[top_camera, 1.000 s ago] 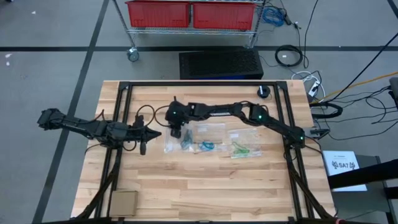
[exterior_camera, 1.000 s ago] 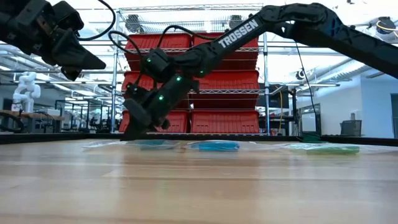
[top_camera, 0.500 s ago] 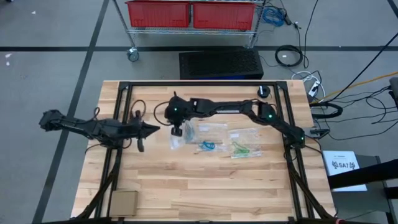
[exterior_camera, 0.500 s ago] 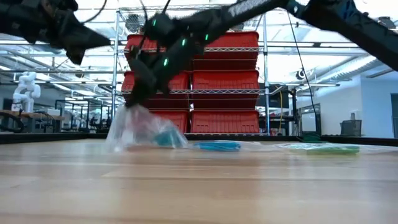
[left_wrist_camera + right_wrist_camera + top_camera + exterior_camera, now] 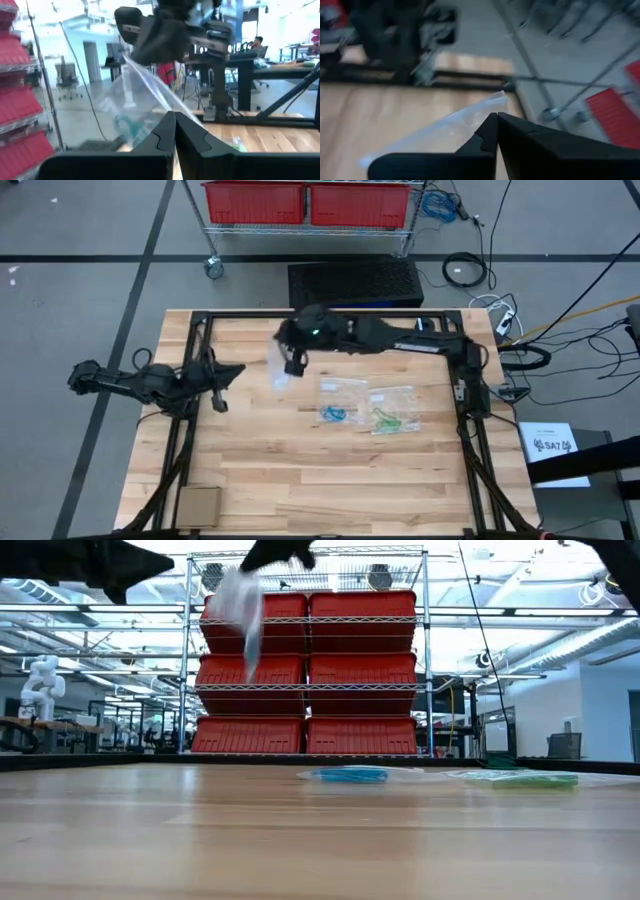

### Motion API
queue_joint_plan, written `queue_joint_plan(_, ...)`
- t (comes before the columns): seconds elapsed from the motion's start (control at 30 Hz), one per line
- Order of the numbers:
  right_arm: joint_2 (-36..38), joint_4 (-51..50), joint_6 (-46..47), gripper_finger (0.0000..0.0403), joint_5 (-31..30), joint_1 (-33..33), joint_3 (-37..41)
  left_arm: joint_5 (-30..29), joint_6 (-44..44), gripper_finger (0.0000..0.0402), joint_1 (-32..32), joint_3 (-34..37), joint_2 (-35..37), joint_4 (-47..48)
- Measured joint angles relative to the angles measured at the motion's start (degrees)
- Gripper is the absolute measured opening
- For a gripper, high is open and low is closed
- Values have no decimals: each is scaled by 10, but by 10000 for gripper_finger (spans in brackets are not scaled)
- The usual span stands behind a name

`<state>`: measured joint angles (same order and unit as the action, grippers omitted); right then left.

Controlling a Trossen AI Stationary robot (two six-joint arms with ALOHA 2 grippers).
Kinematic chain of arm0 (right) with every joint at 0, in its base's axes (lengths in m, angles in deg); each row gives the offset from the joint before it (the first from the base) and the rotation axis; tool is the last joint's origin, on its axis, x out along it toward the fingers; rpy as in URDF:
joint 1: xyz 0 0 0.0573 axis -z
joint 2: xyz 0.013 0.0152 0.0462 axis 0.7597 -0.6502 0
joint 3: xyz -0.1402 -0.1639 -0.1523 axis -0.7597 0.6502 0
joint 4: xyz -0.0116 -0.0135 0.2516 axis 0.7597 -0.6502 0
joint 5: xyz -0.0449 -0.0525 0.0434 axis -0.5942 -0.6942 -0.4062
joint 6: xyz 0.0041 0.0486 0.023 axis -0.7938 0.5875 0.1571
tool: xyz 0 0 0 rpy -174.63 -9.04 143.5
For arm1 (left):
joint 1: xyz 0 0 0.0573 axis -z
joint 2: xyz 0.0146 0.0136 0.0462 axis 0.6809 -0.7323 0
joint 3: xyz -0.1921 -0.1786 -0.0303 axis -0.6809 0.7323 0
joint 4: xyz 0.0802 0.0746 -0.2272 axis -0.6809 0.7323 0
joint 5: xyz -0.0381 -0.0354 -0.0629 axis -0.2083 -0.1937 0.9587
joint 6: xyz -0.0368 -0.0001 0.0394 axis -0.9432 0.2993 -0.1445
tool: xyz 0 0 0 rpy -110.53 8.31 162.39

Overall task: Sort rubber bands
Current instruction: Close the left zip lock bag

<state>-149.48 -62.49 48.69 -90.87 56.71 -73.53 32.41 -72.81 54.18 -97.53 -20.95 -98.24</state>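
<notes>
Right gripper (image 5: 291, 360) is clamped on the corner of a clear plastic bag (image 5: 280, 370), thin and crinkled, which hangs limp well above the wooden table (image 5: 300, 470). In the low view the bag (image 5: 240, 605) dangles against the red bins. Dark-teal rubber bands (image 5: 127, 127) show faintly inside it, blurred in the left wrist view; their count cannot be made out.

Left gripper (image 5: 228, 372) hovers near the hanging bag, on its side away from the two flat bags, fingers together and empty.

Near the hanging bag, two more clear bags lie flat on the table's pale planks: one holds blue bands (image 5: 333, 415), the other green bands (image 5: 385, 420).

Legible writing: "SA7" on the white box at the right. The right gripper's body is cut off at the low view's top edge.
</notes>
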Motion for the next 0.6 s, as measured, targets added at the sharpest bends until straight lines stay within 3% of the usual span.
queue_joint_plan(0.27,42,32,-15,0,-55,1,0,21,14,134,0,0,-34,-11)
queue_joint_plan(0.43,41,67,-27,0,-56,1,0,-39,14,216,-1,0,-104,-64)
queue_joint_plan(0.6,41,95,-29,0,-57,1,0,-74,13,261,-4,0,-181,-146)
